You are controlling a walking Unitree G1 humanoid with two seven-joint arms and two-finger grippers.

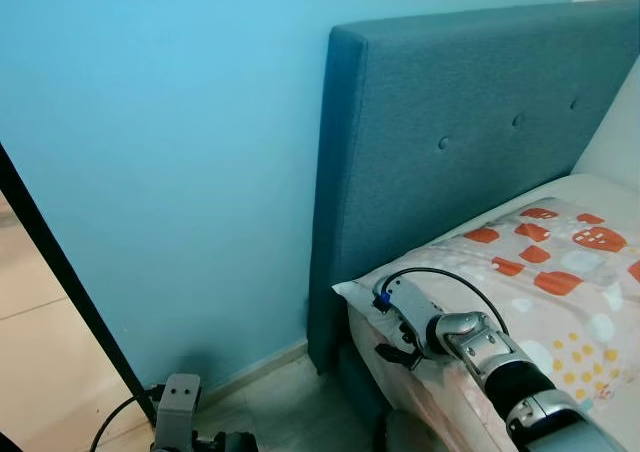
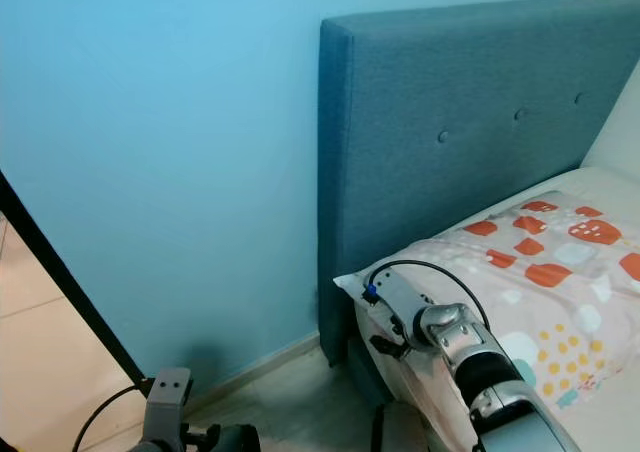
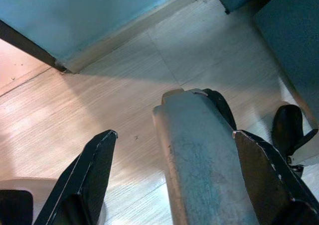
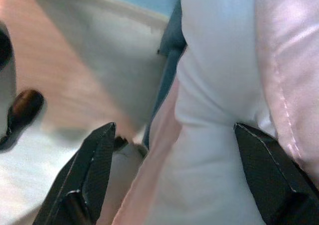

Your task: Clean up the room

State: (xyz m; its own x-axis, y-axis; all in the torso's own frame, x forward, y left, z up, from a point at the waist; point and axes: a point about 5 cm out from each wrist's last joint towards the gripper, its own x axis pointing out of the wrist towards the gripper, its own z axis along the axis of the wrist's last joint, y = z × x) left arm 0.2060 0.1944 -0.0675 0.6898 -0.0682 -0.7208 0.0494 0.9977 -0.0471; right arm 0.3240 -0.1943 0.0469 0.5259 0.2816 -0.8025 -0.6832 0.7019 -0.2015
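Fingers of the right gripper (image 4: pixel 172 185) are spreading wide around the corner of the pillow at the bed's (image 1: pixel 440 412) near edge by the blue headboard (image 1: pixel 450 142). Left gripper (image 3: pixel 169 185) is hanging open, straddling a grey post (image 3: pixel 199 160) above bare wooden floor (image 3: pixel 99 100) beside the wall (image 1: pixel 160 152).

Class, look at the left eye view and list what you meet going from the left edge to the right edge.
Dark diagonal door frame → left arm low by the floor → blue wall → teal headboard → patterned bedding.
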